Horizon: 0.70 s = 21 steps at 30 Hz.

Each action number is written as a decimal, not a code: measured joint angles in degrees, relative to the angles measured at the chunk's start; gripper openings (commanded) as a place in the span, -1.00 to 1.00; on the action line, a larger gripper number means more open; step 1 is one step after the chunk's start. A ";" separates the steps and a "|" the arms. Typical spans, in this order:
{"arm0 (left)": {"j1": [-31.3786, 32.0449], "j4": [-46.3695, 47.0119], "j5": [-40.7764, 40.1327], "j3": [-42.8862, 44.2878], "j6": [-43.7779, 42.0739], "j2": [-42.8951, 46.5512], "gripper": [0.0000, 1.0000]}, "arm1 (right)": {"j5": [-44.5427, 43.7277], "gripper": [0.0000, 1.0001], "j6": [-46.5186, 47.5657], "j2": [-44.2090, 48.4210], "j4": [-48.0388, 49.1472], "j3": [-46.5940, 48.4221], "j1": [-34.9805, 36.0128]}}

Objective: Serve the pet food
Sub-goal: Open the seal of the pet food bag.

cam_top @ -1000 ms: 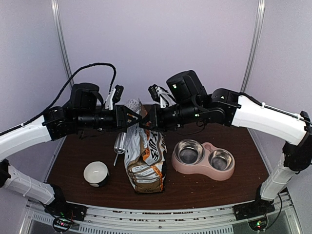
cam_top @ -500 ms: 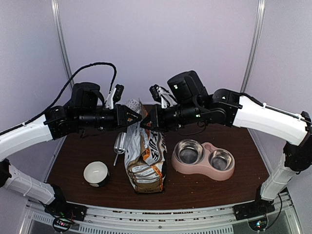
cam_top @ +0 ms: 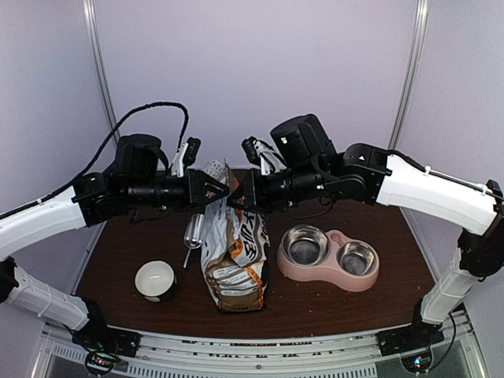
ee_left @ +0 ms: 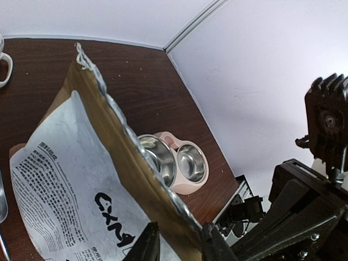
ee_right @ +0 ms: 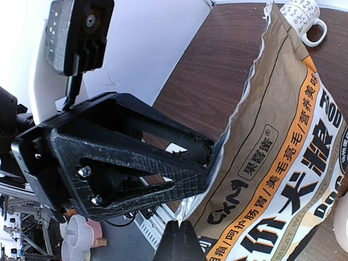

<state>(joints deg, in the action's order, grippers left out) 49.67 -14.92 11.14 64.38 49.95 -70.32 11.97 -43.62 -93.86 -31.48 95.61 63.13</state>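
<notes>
Bag point(cam_top: 234, 260) upright at frame centre, pet food hidden inside; left fingers point(ee_left: 147, 246) closing on its top edge, right fingers point(ee_right: 182, 242) pinch it.

Your bag point(cam_top: 234, 264) looks matt paper, foil-lined; at its 3 o'clock, polished steel cups point(cam_top: 306, 246) sit in a smooth pink plastic bowl point(cam_top: 327, 278)

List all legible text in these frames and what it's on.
"FOO", cut off at the frame edge: front of the tan, orange and black printed bag.
"原料组成": heading on the bag's white back panel.
Stylised logo, roughly "CXM": both sides of the bag.
Other Chinese print on the bag: too uncertain to quote.
White handled mug: print too small to read.
</notes>
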 measured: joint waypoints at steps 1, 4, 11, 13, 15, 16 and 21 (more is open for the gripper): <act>-0.11 0.07 0.46 0.00 0.00 0.00 -0.44 | 0.02 -1.00 0.13 0.00 0.00 0.00 0.00; -0.20 0.37 1.70 0.00 0.09 -0.20 -0.47 | 0.02 -1.00 0.37 0.00 0.00 -0.02 0.00; -0.31 1.90 4.52 0.00 0.17 -0.63 -0.93 | 0.02 -1.00 1.22 0.00 -0.02 -0.02 0.00; -0.39 2.43 5.31 0.00 0.07 -0.79 -1.00 | 0.02 -1.00 1.44 0.00 -0.04 -0.02 0.00; -0.52 2.75 5.81 0.00 0.00 -0.96 -1.00 | 0.00 -1.00 1.64 0.00 -0.20 -0.02 0.00; -0.52 2.78 5.84 0.00 0.02 -0.98 -1.00 | -0.09 -1.00 1.73 0.00 -0.31 -0.02 0.00; -0.50 2.91 5.68 -0.31 0.02 -0.90 -1.00 | -1.60 -1.00 1.95 0.00 -1.27 0.22 0.15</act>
<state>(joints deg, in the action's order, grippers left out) 49.17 -12.01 16.82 64.07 49.98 -71.22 10.37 -41.67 -93.86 -32.75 95.83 63.29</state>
